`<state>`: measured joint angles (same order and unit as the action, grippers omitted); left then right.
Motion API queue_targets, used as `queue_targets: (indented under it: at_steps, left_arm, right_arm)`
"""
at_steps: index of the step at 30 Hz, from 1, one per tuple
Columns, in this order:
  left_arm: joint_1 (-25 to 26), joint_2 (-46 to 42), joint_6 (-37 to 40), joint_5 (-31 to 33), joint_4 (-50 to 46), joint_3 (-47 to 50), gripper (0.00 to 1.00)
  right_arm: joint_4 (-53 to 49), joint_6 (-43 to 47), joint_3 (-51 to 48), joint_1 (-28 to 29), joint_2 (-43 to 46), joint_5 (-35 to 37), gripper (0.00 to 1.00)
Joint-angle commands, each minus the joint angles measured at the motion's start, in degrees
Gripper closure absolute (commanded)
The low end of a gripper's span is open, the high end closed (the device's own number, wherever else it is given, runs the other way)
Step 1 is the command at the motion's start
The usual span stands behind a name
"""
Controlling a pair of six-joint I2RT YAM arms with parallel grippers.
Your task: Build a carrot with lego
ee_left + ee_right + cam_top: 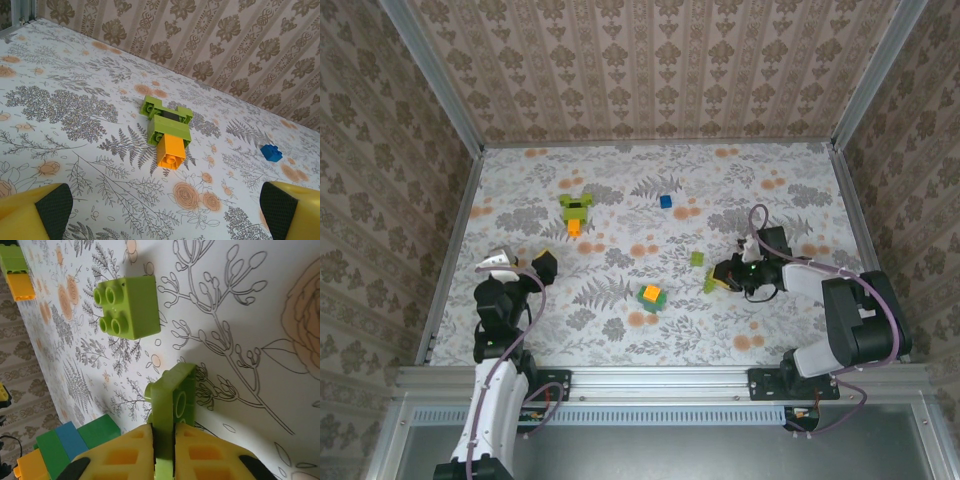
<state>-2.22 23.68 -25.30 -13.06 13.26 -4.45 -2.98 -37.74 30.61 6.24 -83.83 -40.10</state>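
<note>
Gripping a lime-green brick [175, 399] edge-on, the right gripper [164, 442] has its jaws nearly closed, both yellow fingers [125, 455] pressed against the brick's faces. Top view: this gripper [727, 276] sits at 3 o'clock of table [620, 340] centre.

Left gripper [523, 265]: fully spread, nothing between the pads [54, 206], parked at 8 o'clock.

Carrot [576, 211]: lying flat at 11 o'clock, well apart from both grippers. Lime-green bricks spread at the far end, orange tip toward the left wrist camera [167, 131].

Loose pieces:
- A second lime-green brick [129, 306], studs up, just beside the held one.
- A green-and-orange stack [651, 295] near centre.
- A blue brick [666, 201] at 12 o'clock.
</note>
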Motion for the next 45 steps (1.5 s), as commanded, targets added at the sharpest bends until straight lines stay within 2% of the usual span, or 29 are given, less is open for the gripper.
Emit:
queue_targets:
  at_steps: [1,4,9,15,17,19,22,25,29,33,39,45]
  left_arm:
    - [0.46,-0.22,0.89,0.49,1.46,1.11,0.0]
    - [0.51,-0.22,0.93,0.49,1.51,1.05,0.0]
    - [0.6,-0.14,0.88,0.62,1.48,1.05,0.0]
    - [0.66,-0.17,0.9,0.67,1.56,1.04,0.0]
    - [0.72,-0.2,0.92,0.67,1.57,1.05,0.0]
    - [0.65,-0.13,0.94,0.67,1.54,1.02,0.0]
    - [0.72,-0.13,0.9,0.8,1.46,1.08,0.0]
    - [0.71,-0.11,0.87,0.84,1.57,1.06,0.0]
    - [0.76,-0.07,0.88,0.89,1.36,1.0,0.0]
    - [0.79,-0.21,0.9,0.93,1.41,0.96,0.0]
    - [0.77,-0.15,1.01,0.84,1.41,1.0,0.0]
    - [0.83,-0.2,1.04,0.84,1.51,1.01,0.0]
  right_arm:
    - [-7.81,4.2,0.66,-0.7,0.61,4.74,0.78]
    - [-9.48,5.4,0.77,-0.8,0.56,6.34,0.74]
    - [-11.57,6.43,1.2,-0.98,0.62,8.78,0.73]
    - [-12.75,6.42,2.11,-0.97,3.28,8.51,0.69]
    - [-13.49,6.5,3.11,-0.67,3.76,7.93,0.64]
    - [-15.88,8.29,5.32,0.41,6.0,8.9,0.54]
    - [-22.52,12.36,10.88,4.48,6.24,14.78,0.44]
    - [-29.45,14.23,17.52,10.25,2.81,22.16,0.4]
    - [-35.91,14.64,25.32,18.34,-3.33,33.5,0.39]
    - [-38.1,13.19,29.1,22.11,-7.85,40.01,0.39]
    - [-38.45,11.81,29.61,23.54,-9.75,44.62,0.4]
    - [-36.01,11.46,28.45,24.42,-11.61,42.68,0.4]
